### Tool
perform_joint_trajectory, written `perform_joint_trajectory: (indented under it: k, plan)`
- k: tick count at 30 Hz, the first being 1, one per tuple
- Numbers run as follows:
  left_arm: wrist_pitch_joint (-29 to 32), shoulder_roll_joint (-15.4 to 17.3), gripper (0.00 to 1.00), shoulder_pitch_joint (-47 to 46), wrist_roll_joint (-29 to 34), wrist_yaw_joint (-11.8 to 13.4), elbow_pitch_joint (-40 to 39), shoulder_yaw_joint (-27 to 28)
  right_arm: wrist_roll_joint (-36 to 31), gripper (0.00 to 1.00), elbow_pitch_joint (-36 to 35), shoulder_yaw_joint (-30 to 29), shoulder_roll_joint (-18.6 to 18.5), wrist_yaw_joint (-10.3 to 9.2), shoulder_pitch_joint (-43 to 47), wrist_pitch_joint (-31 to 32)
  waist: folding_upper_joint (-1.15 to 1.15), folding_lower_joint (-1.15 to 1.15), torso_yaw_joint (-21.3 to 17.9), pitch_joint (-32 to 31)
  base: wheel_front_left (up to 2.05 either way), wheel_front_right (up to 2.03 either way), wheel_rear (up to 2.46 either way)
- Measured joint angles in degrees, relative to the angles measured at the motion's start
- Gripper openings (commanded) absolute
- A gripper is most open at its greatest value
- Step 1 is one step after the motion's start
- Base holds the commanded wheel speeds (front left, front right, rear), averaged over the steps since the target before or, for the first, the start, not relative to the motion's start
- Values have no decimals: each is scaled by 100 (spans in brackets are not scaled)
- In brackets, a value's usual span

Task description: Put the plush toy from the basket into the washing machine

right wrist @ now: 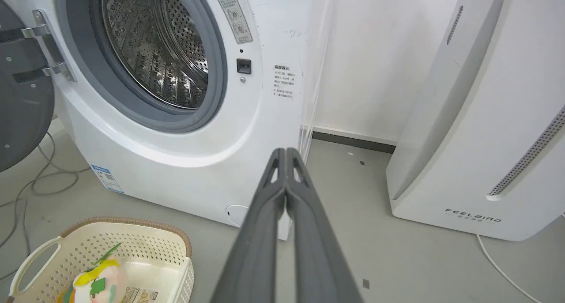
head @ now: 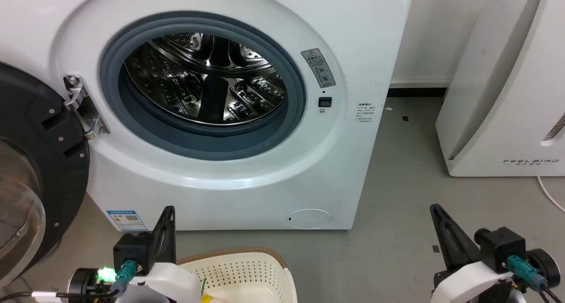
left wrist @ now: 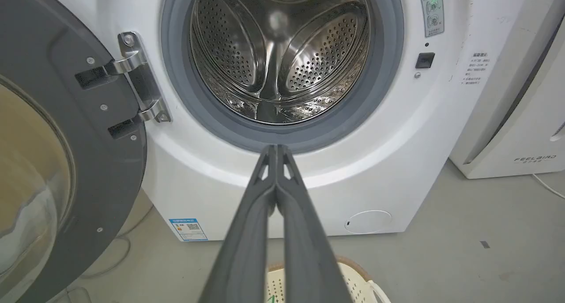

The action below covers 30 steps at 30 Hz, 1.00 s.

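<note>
1. In the head view the washing machine fills the frame from 9 to 1 o'clock. Its door hangs swung open at 9 o'clock on a metal hinge. The steel drum shows through the grey ring.
2. The basket sits on the grey floor at 6 o'clock in the head view. It is in front of the machine and apart from it.
3. The plush toy lies inside the basket, on its bottom beside a paper label. It appears at 7 o'clock in the right wrist view. It looks pale pink and yellow, with green tags on top, and neither gripper touches it.
4. The left gripper is at 7 o'clock in the head view. Its forearm comes in from the bottom edge, its fingers point toward 12 o'clock, and its white wrist casing overlaps the basket's near left rim. In its own wrist view the two long fingers are pressed together tip to tip and are empty. Their tips line up with the lower edge of the grey ring, and the basket rim shows at 6 o'clock below them.
5. The right gripper is at 4 o'clock in the head view, over bare floor and well apart from the basket. Its fingers lean a little toward 11 o'clock. In its own wrist view the fingers are closed against each other and hold nothing. Their tips line up with the machine's right front corner.
6. A second white appliance stands at 3 o'clock in the head view, with a pale cable on the floor beside it.
</note>
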Motion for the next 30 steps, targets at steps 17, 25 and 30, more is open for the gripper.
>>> perform_joint_trajectory:
  k: [17,25,30]
  plan:
    - [-7,0,100,5,-3,11,8,-33,10,100,-4,-8,0,0,3,-10,0,0,-1,5,0,0,0]
    - [-107,0,100,5,-56,60,33,-82,12,100,-36,-60,0,0,4,-91,0,0,-8,33,0,0,0]
    - [-164,0,100,5,-109,67,115,-114,51,100,-52,-91,0,0,5,-164,0,0,-20,80,0,0,0]
